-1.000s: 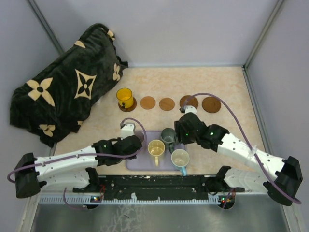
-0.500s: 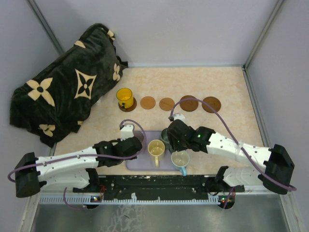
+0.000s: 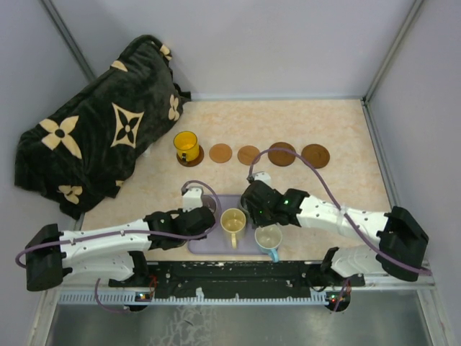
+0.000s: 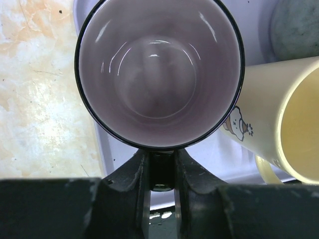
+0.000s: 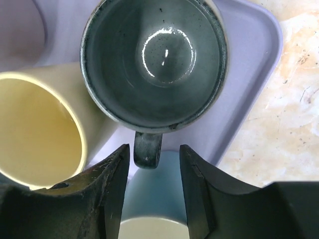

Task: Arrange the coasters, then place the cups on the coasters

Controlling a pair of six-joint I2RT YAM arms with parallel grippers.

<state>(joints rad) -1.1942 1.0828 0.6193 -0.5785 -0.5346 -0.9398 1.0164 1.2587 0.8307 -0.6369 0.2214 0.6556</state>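
Observation:
In the left wrist view my left gripper [image 4: 162, 172] is shut on the handle of the mauve-grey cup [image 4: 159, 74], which stands on the lavender tray [image 4: 104, 149]. In the right wrist view, my right gripper [image 5: 154, 164] is open, its fingers astride the handle [image 5: 147, 148] of the dark grey-green cup [image 5: 154, 64] with a gap on each side. The cream cup [image 3: 233, 221] and the white cup with blue handle [image 3: 269, 238] also stand on the tray. A yellow cup [image 3: 186, 145] sits on the leftmost coaster [image 3: 194, 156]. Several bare coasters [image 3: 248, 154] line up to its right.
A dark blanket with tan flower patterns [image 3: 101, 137] is heaped at the back left. Grey walls enclose the table on three sides. The cream cup [image 5: 35, 129] stands close against the dark cup, left of my right fingers.
My right arm has lowered over the tray, onto the dark cup's handle, its jaws narrowing. The left arm has hardly moved.

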